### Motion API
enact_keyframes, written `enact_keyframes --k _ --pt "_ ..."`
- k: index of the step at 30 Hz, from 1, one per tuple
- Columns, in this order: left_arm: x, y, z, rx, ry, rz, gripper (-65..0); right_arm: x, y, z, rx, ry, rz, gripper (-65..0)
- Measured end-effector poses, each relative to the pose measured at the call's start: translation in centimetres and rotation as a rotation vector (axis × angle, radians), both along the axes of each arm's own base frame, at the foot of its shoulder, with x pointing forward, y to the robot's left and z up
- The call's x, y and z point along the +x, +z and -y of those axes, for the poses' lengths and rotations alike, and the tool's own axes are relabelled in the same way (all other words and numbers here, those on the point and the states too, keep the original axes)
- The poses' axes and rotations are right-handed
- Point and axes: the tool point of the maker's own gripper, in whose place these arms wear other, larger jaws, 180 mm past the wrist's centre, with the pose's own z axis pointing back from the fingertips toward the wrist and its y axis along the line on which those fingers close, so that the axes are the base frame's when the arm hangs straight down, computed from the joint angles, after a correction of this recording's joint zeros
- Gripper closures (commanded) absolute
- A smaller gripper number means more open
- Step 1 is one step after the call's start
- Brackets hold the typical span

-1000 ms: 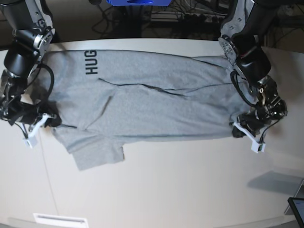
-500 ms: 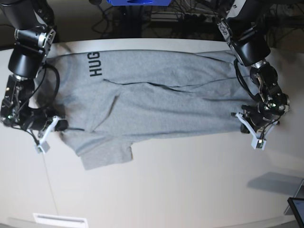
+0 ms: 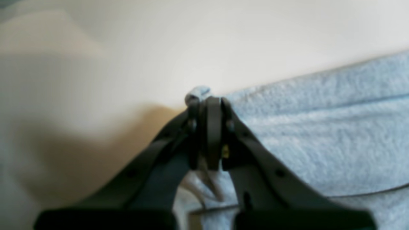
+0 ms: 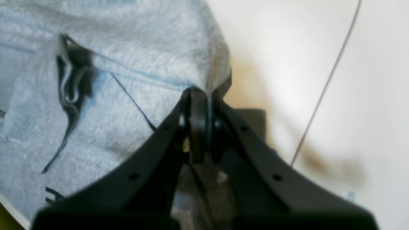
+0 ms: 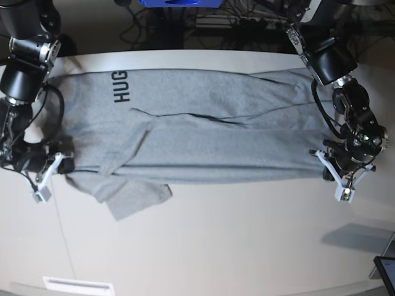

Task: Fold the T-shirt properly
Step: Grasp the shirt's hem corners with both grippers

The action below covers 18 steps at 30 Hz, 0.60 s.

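Since the earlier frame both arms have lifted the near edge of the shirt (image 5: 203,139); the sleeve still trails about as low and the cloth is stretched flatter across the table (image 5: 216,246).

Left gripper (image 3: 206,102): jaws pressed together, pinching a nub of grey hem at the shirt's corner. Right gripper (image 4: 199,95): also clamped, fabric edge caught btwn the tips. In base view they sit at opposite ends of the near edge, right gripper on the left, left gripper (image 5: 330,165) on the right.

Shirt lies long-ways across the table, black lettering (image 5: 120,86) at the far corner on the right-arm side, one diagonal crease mid-body, sleeve (image 5: 133,197) flopped out below the edge.

Handling, my read: light, limp cotton, no stiffness, so it sags and bunches unless held taut from both ends. Corners/hem are the right pinch pts. Low slip risk, not fragile.

Surface: smooth off-white table, low friction prob. Behind it: cables, a blue box (image 5: 179,3). A dark device (image 5: 386,268) at the near corner.
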Motion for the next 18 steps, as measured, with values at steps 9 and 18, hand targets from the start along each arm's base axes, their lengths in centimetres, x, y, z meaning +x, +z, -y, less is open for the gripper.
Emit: enact_keyframes --k 9,18 --pt "-2.5 1.7 1.6 0.145 -0.079 0.002 0.0 1.2 4.2 0.3 -0.085 0.031 0.137 0.0" --pt "-5.1 2.5 2.4 0.212 -0.114 0.012 0.0 -1.3 2.0 0.5 -0.098 0.032 0.077 0.0"
